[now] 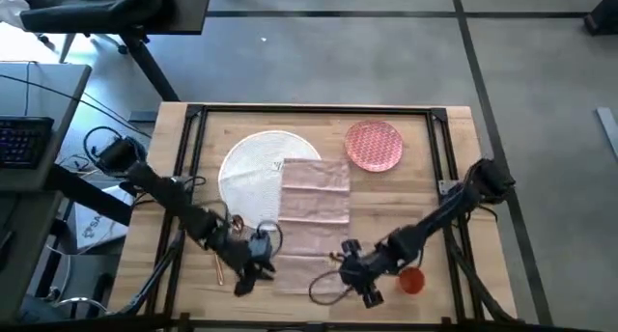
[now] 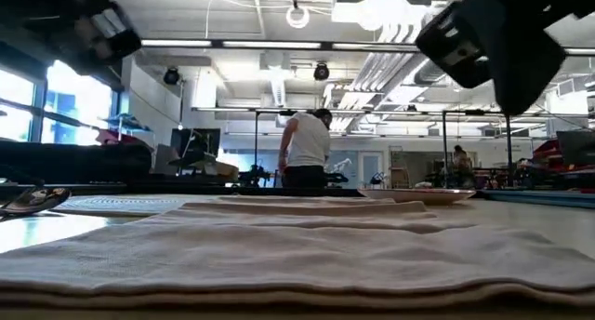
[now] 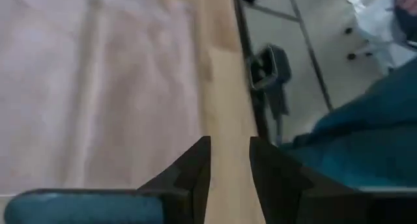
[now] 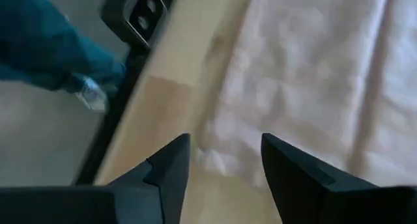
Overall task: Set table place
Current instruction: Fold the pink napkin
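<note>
Left gripper [image 1: 253,271] poised low over the near-left part of the table [image 1: 425,192], just beside the napkin's near-left corner; fingers [image 3: 195,168] parted with a narrow gap, gripping nothing. Right gripper [image 1: 359,279] low at the napkin's near-right corner, fingers [image 4: 171,165] spread wider, likewise unladen.

Table: light wood planks, thin black frame. Napkin [image 1: 314,216]: pale pink cloth, long rectangle, softly creased in bands, laid down the table's middle and overlapping the right edge of the white placemat [image 1: 253,168]. White placemat: large, round, far-left of centre. Pink plate [image 1: 374,145]: smaller, round, patterned, far right of the napkin, apart from it. Cutlery [image 1: 225,243]: gold-coloured, slender, partly hidden beneath the left arm. Orange cup [image 1: 412,281]: small, round, just right of the right gripper.
</note>
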